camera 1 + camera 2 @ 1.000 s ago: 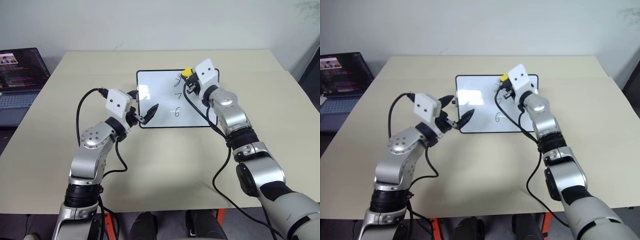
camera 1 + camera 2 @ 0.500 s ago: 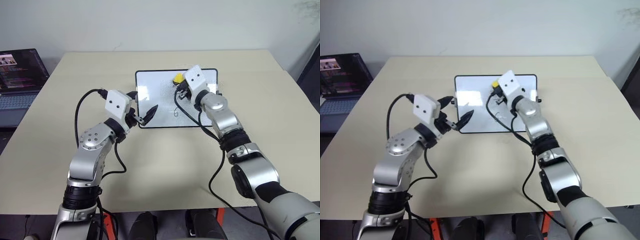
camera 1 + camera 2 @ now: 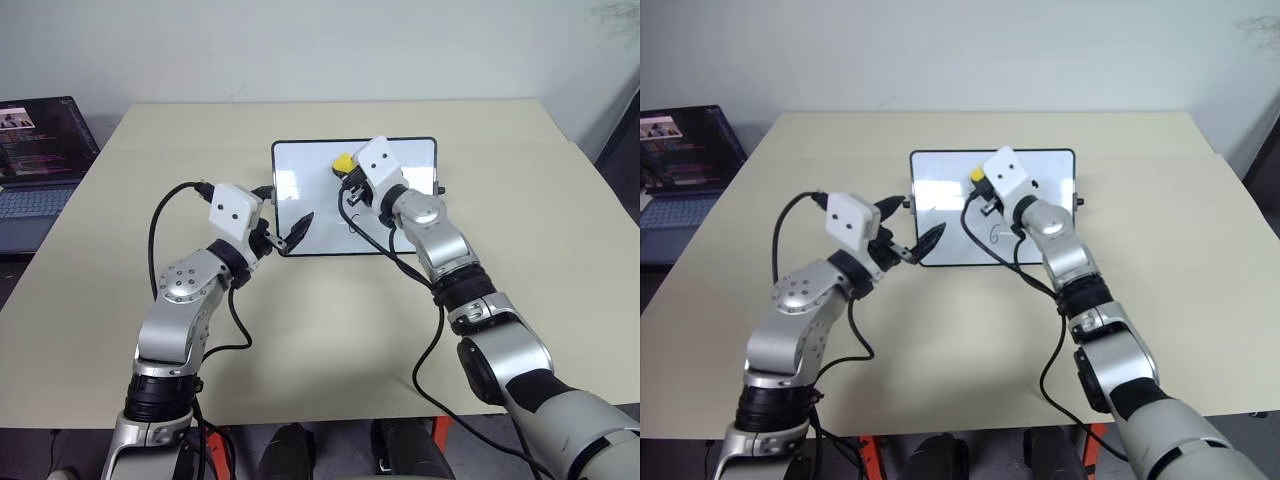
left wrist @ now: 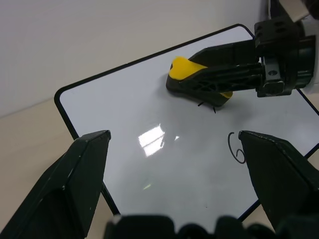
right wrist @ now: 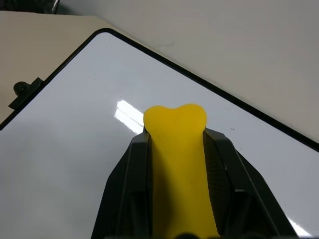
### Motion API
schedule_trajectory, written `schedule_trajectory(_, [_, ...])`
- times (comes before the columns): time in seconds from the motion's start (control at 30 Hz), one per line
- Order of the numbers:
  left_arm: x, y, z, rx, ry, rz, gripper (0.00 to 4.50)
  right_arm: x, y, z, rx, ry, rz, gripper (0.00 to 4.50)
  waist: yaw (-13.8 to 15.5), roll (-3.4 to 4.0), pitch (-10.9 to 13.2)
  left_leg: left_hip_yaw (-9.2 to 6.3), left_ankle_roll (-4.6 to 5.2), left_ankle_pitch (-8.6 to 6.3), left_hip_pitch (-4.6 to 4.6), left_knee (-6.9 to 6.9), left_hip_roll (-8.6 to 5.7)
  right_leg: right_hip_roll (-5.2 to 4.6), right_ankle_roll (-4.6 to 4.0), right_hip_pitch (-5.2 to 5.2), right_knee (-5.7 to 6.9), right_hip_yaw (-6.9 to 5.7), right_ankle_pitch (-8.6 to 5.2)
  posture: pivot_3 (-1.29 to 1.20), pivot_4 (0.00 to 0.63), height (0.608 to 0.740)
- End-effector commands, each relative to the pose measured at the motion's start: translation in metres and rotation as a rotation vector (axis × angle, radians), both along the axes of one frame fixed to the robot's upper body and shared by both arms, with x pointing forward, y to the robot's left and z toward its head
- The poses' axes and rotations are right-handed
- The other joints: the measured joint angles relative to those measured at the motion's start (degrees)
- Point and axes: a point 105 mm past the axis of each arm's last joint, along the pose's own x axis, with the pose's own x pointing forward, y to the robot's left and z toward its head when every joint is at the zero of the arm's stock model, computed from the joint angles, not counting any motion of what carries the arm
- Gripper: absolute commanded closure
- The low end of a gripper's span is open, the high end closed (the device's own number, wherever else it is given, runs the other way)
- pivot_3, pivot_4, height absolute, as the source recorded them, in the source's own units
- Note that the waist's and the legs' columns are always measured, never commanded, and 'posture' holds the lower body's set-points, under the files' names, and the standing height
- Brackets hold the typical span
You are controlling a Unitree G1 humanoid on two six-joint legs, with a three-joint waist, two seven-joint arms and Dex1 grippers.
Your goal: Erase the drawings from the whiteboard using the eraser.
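Pinching the eraser tight in our right gripper on the whiteboard | left gripper spread wide, holding nothing

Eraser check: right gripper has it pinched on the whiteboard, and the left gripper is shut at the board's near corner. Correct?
Not quite. The left gripper is open, as the left wrist view shows, its fingers spread over the whiteboard. The right gripper does pinch the eraser.
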Motion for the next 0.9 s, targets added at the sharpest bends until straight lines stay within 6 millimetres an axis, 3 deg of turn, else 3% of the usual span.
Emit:
schedule_trajectory(0.03, [-0.005,-0.001,0.017,-0.007,-0.071,-0.005,0.0,-0.004,-0.006,0.029,0.038,-0.079,0.0,3.4,0.03,0.0,0.0,0.0,0.0,0.0,0.0,0.0,0.0,0.0,0.0,0.0,0.0,0.0,0.0,0.0,0.15,0.74])
schedule_trajectory(0.23, [-0.003,-0.005,0.016,-0.013,-0.067,-0.02,0.0,0.0,-0.031,0.04,0.039,-0.102,-0.065,3.4,0.18,0.0,0.0,-0.01,0.05,-0.03,0.0,0.0,-0.01,0.0,0.0,0.0,-0.01,-0.01,0.0,0.0,0.15,0.74])
schedule_trajectory(0.47, [-0.001,-0.008,0.018,-0.012,-0.069,-0.031,0.0,0.014,-0.048,0.029,0.001,-0.086,-0.136,3.4,0.01,0.0,0.0,0.03,0.05,-0.03,0.01,0.0,0.0,0.0,0.0,0.0,0.01,0.02,0.0,0.0,0.15,0.74])
schedule_trajectory(0.73, [-0.002,-0.004,0.021,-0.005,-0.076,-0.02,0.0,0.02,-0.045,0.016,-0.022,-0.064,-0.138,3.4,-0.05,0.0,0.0,0.04,0.06,-0.03,0.01,0.14,-0.01,0.0,0.0,0.01,0.12,0.03,0.0,0.0,0.15,0.74])
schedule_trajectory(0.9, [-0.004,-0.002,0.022,-0.004,-0.079,-0.006,0.0,0.017,-0.029,0.013,-0.016,-0.058,-0.093,3.4,-0.22,0.0,0.0,0.03,0.09,-0.05,0.03,0.34,0.0,0.01,0.0,0.02,0.34,0.04,0.0,0.0,0.15,0.74])
